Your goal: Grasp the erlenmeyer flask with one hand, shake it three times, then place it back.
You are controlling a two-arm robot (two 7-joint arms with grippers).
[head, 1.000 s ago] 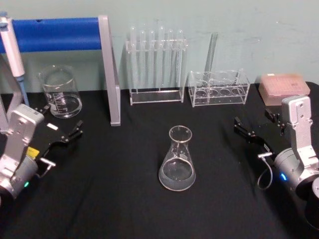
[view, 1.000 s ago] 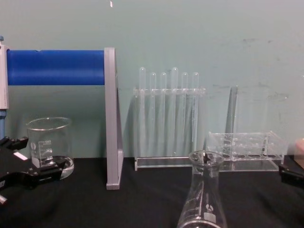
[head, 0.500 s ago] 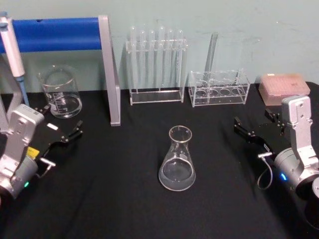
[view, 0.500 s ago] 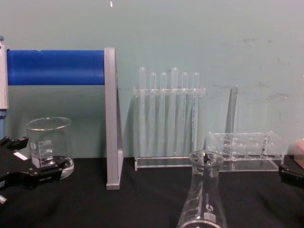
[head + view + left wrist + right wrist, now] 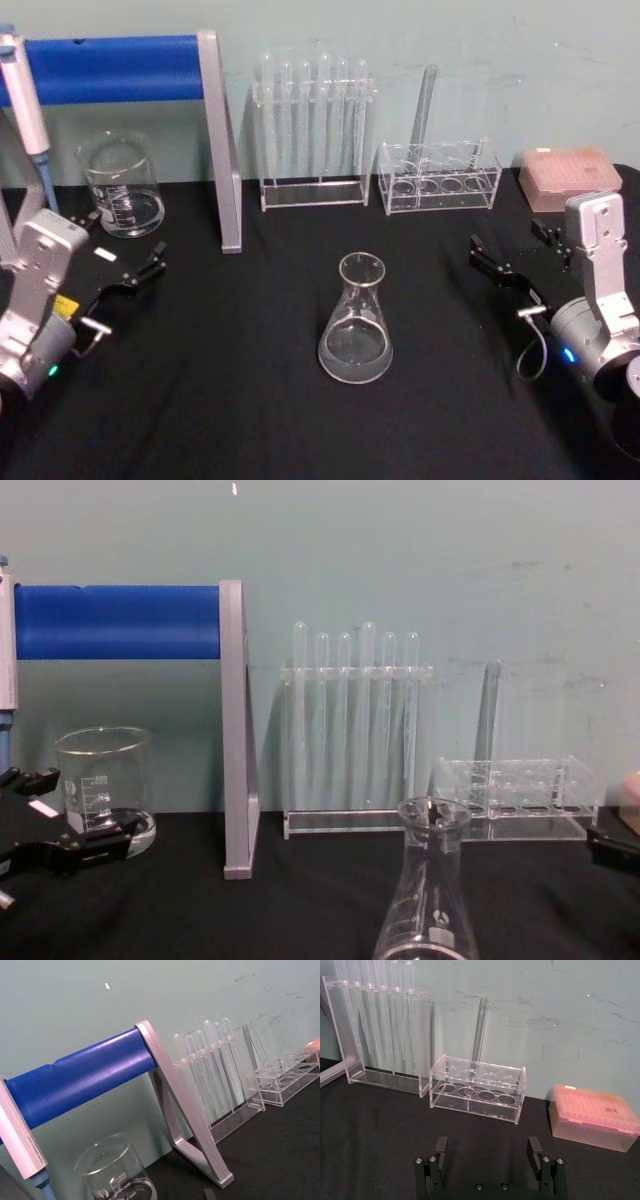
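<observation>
Nearest me, mid-cloth, the erlenmeyer flask [image 5: 355, 322] stands upright and alone, nothing crowding it. I see the left gripper [image 5: 125, 265] low at the left edge, jaws spread, empty; the right gripper [image 5: 518, 262] mirrors it at the right, fingers parted. Farther back: beaker [image 5: 121, 184], blue-barred stand [image 5: 215, 140], test tube rack [image 5: 312, 130], low tube holder [image 5: 440, 178], pink tip box [image 5: 568, 178] against the wall.

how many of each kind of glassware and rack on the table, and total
erlenmeyer flask: 1
beaker: 1
clear racks: 2, tall and low
pink tip box: 1
blue-bar stand: 1
total: 6
</observation>
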